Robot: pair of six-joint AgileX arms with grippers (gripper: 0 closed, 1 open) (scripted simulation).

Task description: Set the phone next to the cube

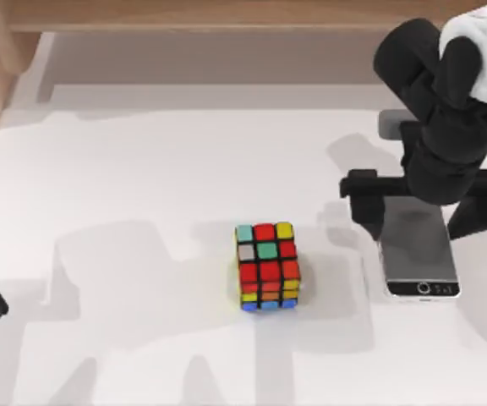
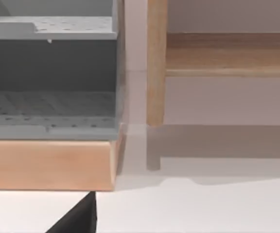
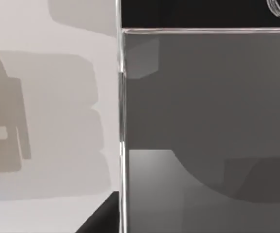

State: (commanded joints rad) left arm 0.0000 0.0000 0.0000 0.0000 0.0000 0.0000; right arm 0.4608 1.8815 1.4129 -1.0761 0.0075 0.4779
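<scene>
left arm: parked at the far left edge of the surface (image 1: 142, 169), well apart from everything; its claw's opening I cannot tell.
cube (image 1: 267, 266): stands near the middle of the surface, upright, untouched, well apart from the phone.
phone (image 1: 418, 249): held up off the right side of the surface in the right claw, screen up, home button toward the near edge; the right wrist view looks straight down on its screen (image 3: 203, 121) from close by.
right claw (image 1: 427, 207): closed on the phone, one finger (image 1: 363, 203) against its left edge and the other against its right, straddling the far half of the phone; the phone is gripped.
risk, grip: the phone is thin and lies flat, so the fingers could likely close above its rim and slide off, or scrape the screen if they come down short of the surface.
risk, placing: a corner-heavy hold might let it tilt and drop; carried too far left, it could knock the cube.
writing: none readable; no brand or label on phone or cube.
</scene>
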